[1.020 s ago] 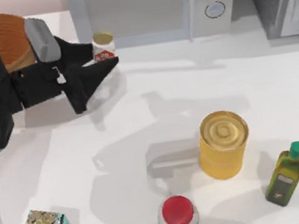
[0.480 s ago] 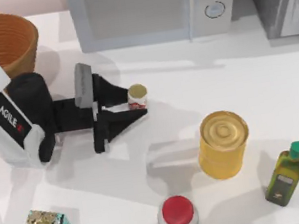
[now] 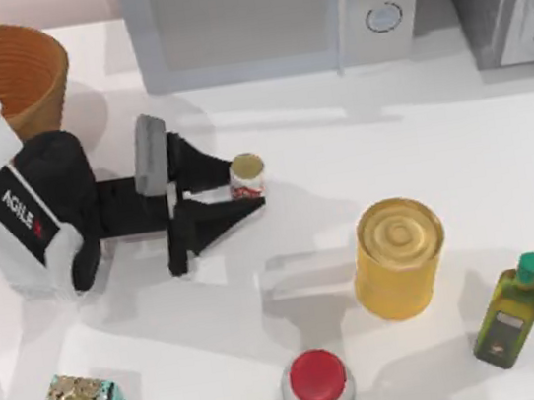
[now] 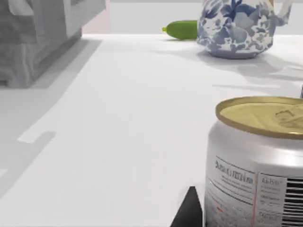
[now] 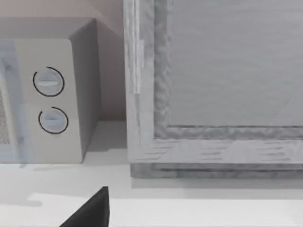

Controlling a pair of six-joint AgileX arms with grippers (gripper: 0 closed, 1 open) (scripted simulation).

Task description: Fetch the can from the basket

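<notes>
Can (image 3: 247, 175) sits upright between the fingers of the left gripper (image 3: 243, 185) in the top view, above the white table (image 3: 359, 147), well apart from the basket (image 3: 5, 68) up at ten o'clock of it. The jaws close on its sides, clamped on the can. The yellow can (image 3: 399, 256) stands at four o'clock, clear of the grip.

In the left wrist view the can (image 4: 258, 165) fills the near side: thin metal wall, pale gold lid, printed label. It looks light and stiff but smooth, so likely slippery; mid-height on the wall seems the safest hold, squeezed gently to spare a dent.

In the right wrist view a dark fingertip (image 5: 90, 210) of the right gripper faces the microwave (image 5: 45, 90), parked; whether it is closed cannot be told.
</notes>
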